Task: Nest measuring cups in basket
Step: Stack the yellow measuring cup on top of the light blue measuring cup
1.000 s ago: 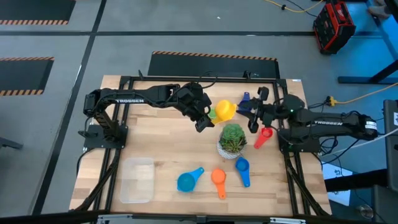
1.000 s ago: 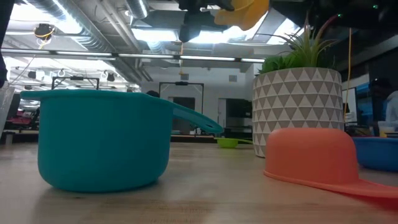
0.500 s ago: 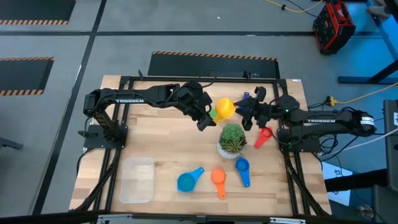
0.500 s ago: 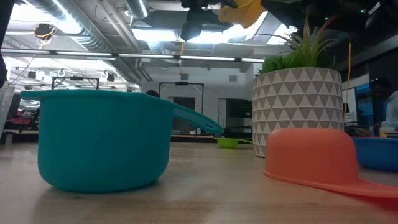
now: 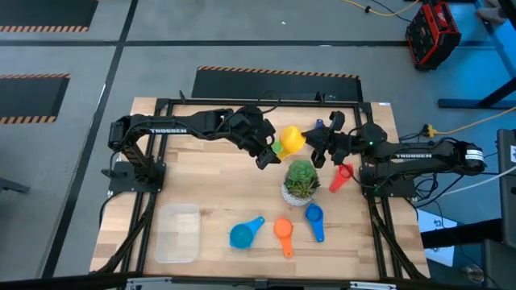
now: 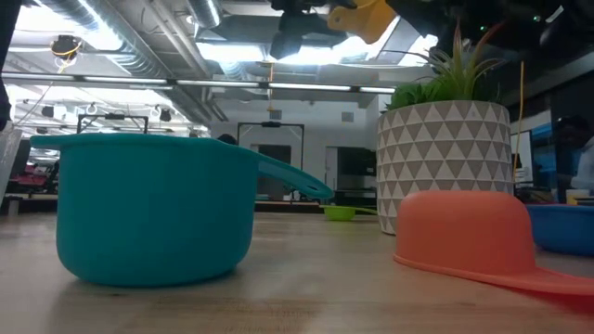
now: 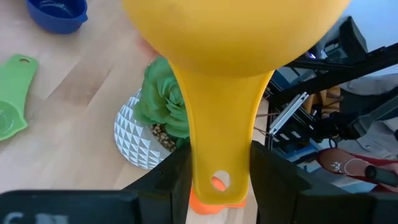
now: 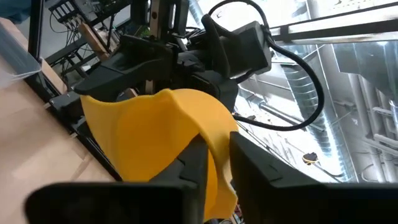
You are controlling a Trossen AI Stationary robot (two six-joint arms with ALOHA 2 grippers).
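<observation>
Grey workshop floor rings the wooden desk (image 5: pixel 210 189), where a handover looks under way above the potted plant (image 5: pixel 301 180). The left gripper (image 5: pixel 267 150) pinches the handle of the yellow measuring cup (image 5: pixel 290 141), held in the air; the right gripper (image 5: pixel 316 148) has its narrow jaws straddling the cup's rim. I'd let the right clamp firmly before the left releases. The basket (image 5: pixel 177 232) waits, well apart, at the near left; teal cup (image 5: pixel 242 234), orange cup (image 5: pixel 283 229) and blue cup (image 5: pixel 314 215) lie on the desk.

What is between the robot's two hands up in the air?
The yellow measuring cup, seen from above: left hand grips its handle, right hand straddles its rim.
</observation>
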